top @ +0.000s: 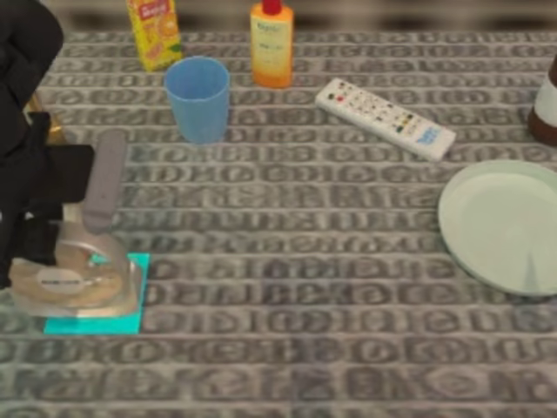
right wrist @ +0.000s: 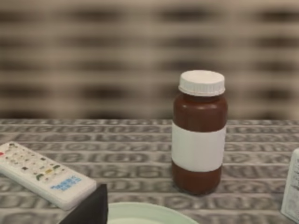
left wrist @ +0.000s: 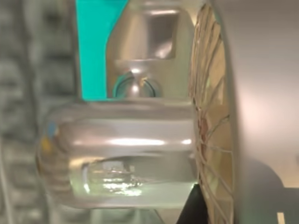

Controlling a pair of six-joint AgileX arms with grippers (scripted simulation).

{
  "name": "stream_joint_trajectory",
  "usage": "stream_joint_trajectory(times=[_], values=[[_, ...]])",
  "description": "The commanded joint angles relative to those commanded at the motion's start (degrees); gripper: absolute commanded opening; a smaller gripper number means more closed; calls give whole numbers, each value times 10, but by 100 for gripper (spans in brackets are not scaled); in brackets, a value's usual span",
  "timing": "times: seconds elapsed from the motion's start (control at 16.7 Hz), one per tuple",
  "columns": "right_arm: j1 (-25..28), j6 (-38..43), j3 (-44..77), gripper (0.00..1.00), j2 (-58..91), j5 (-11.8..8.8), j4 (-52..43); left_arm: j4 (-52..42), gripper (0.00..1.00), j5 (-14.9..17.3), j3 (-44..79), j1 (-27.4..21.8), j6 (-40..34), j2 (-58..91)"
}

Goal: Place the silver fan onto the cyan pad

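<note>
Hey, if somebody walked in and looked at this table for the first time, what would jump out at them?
First the silver fan at the table's left edge, lying over the cyan pad with the left arm above it. Next the pale green plate at the right edge and the white remote lying aslant behind it. Along the back stand a blue cup, an orange bottle and a yellow juice carton.

I note a grey patterned table [top: 305,261] bearing a blue cup [top: 198,97], juice carton [top: 154,32], orange bottle [top: 272,42], remote [top: 384,117], green plate [top: 505,225], brown jar [right wrist: 199,132] and cyan pad [top: 104,320].
</note>
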Motion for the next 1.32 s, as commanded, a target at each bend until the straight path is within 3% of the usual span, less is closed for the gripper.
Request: stream_joint_trajectory(times=[0.18, 0.96, 1.32], values=[[0, 0, 0, 100, 0, 0, 0, 1, 0, 0, -1, 0, 0, 0], [0, 0, 0, 100, 0, 0, 0, 1, 98, 0, -1, 0, 0, 0], [0, 0, 0, 100, 0, 0, 0, 1, 100, 0, -1, 0, 0, 0]])
